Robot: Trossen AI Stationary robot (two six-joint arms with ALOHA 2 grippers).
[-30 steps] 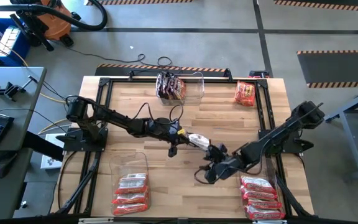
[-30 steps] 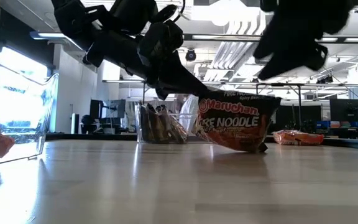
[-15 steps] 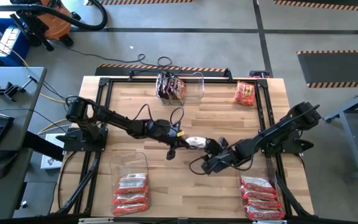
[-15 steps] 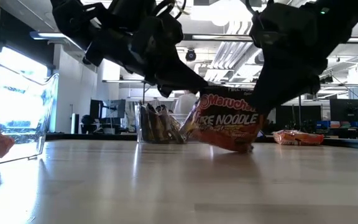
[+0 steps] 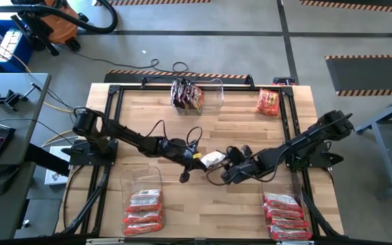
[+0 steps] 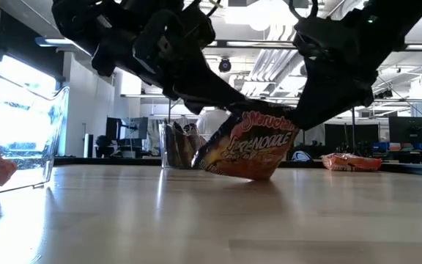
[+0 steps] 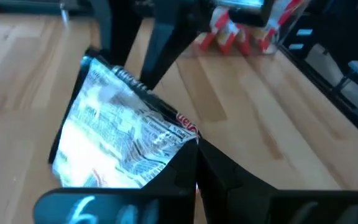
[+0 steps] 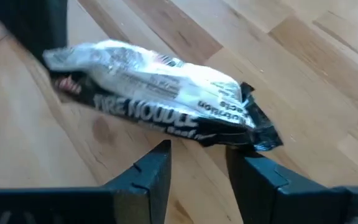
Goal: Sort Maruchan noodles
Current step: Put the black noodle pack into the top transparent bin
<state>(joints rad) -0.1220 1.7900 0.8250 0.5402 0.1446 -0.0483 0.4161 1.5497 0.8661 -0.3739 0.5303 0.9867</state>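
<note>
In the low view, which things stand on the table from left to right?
Clear bin at the left edge → far bin of dark packets → Fire Noodle packet held between the two arms → red packet lying far right.

The noodle packet held up at mid-table carries the only clear lettering. From table height its red-and-orange face shows white script that appears to read "Maruchan", partly cut off by a dark arm, with "FIRE NOODLE" in large white capitals below it. Seen from the right wrist, the same packet has "FIRE NOODLE" in white on its black edge band, slightly tilted, with smaller white print beside it too blurred to read. From the left wrist, its silvery side bears fine print that cannot be made out.
</note>
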